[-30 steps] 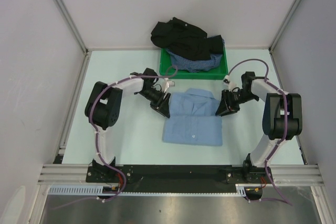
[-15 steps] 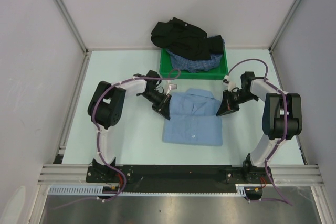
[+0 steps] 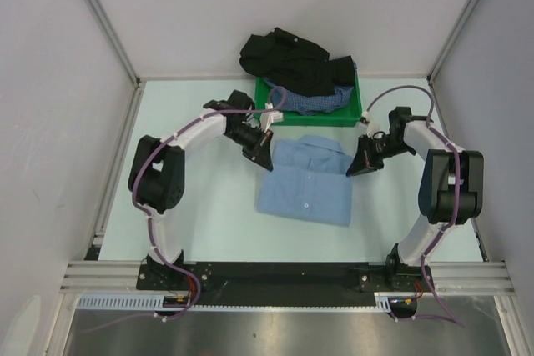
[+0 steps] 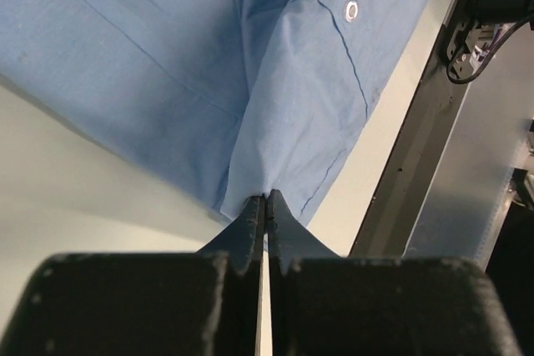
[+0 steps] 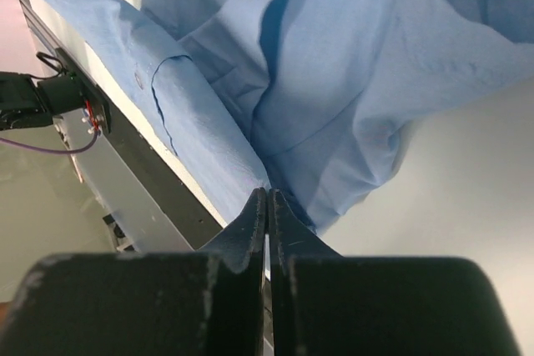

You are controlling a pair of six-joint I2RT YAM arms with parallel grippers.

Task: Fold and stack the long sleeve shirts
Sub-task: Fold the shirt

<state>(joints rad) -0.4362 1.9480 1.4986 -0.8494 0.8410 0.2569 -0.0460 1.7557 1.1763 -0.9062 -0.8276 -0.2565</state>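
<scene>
The folded light blue shirt lies on the table's middle, collar end towards the back. My left gripper is shut on the left corner of its folded-up flap; the left wrist view shows the cloth pinched at the closed fingertips. My right gripper is shut on the flap's right corner, and the cloth is pinched at its fingertips. The black shirt lies heaped over the dark-blue checked shirt in the green tray.
The green plastic tray stands at the back of the table, just beyond the blue shirt. Grey walls with metal posts close the back and both sides. The black rail with the arm bases runs along the near edge.
Both grippers have moved towards the back with the corners of the shirt's folded-up flap. The light blue shirt has slid back and now lies slightly skewed, nearer the tray.
</scene>
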